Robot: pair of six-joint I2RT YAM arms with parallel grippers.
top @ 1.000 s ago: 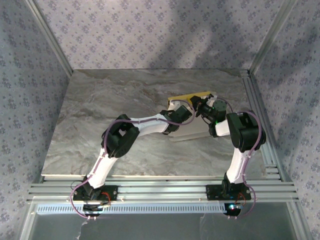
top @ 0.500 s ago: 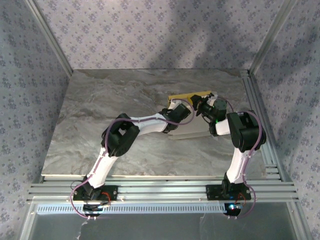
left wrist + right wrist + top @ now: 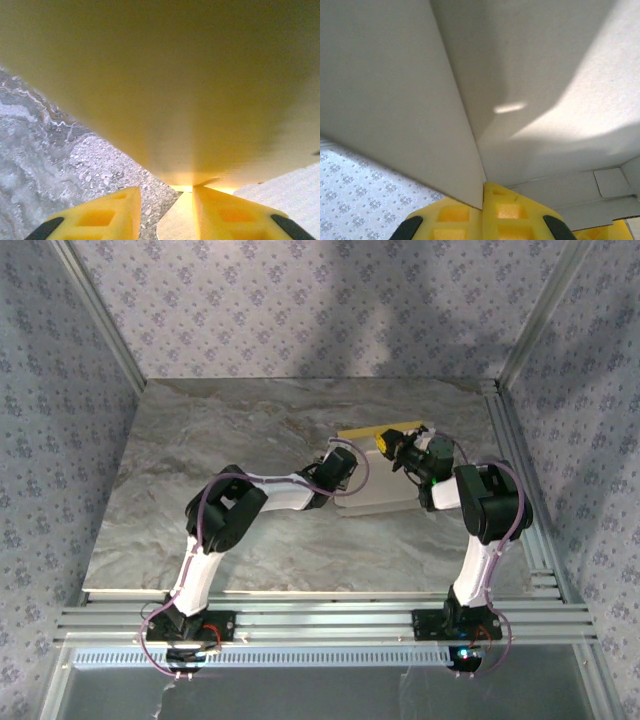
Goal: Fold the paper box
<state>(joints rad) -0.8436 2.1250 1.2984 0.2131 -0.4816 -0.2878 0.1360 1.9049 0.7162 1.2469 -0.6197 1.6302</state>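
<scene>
**Left arm backed off the box**

Compared with a second ago: pulled the left gripper [image 3: 166,194] leftward, off the paper box [image 3: 385,490], elbow swung left too. Fingers apart, pinching nothing, just short of the yellow card. Right gripper [image 3: 482,197]: clamped shut on a raised cream panel. Box lying just right of centre on the grey marbled table [image 3: 200,460], with flowery wallpaper [image 3: 300,300] all round.

Open table [image 3: 200,450] lies left of the paper box [image 3: 378,498].
</scene>
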